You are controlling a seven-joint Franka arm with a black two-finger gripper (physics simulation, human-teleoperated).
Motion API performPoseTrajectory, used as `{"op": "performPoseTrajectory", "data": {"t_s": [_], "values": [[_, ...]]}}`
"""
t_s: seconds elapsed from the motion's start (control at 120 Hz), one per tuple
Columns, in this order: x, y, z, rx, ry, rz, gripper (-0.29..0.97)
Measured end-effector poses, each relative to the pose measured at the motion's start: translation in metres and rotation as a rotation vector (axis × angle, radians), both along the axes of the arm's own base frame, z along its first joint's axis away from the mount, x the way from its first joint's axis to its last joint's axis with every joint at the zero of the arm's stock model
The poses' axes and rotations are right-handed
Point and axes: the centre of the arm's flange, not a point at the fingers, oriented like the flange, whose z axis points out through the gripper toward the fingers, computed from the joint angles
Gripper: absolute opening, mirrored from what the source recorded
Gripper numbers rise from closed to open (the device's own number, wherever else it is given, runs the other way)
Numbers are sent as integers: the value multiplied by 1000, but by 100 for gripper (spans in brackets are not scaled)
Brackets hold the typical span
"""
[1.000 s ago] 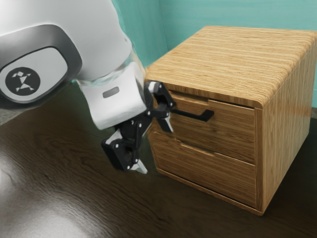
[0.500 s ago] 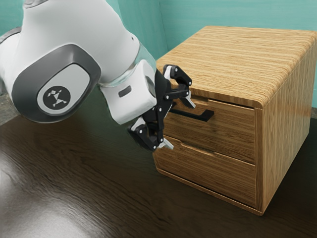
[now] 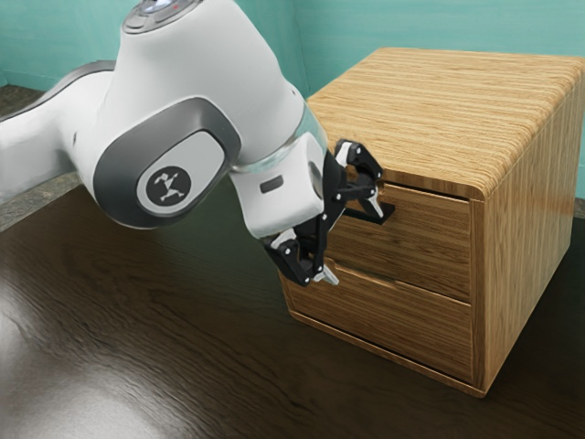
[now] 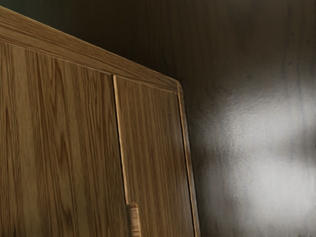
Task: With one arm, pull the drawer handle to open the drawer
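Two fingers of the gripper (image 3: 353, 241) stand wide apart, above and below the handle (image 3: 388, 211) of the top drawer (image 3: 430, 240), which looks shut. The grasp is the step in hand: close on the handle, then pull toward the exterior view's left.

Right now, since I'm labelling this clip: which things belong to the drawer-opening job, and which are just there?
Job:
- gripper, open at the drawer front
- top drawer
- black handle

Just there:
- bottom drawer
- dark table
- teal wall
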Motion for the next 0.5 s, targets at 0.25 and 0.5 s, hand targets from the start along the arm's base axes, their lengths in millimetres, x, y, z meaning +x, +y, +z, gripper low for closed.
{"op": "performPoseTrajectory", "data": {"t_s": [0.25, 0.5], "values": [[9, 27, 5, 5, -3, 26, 68], [14, 28, -2, 14, 10, 12, 68]]}}
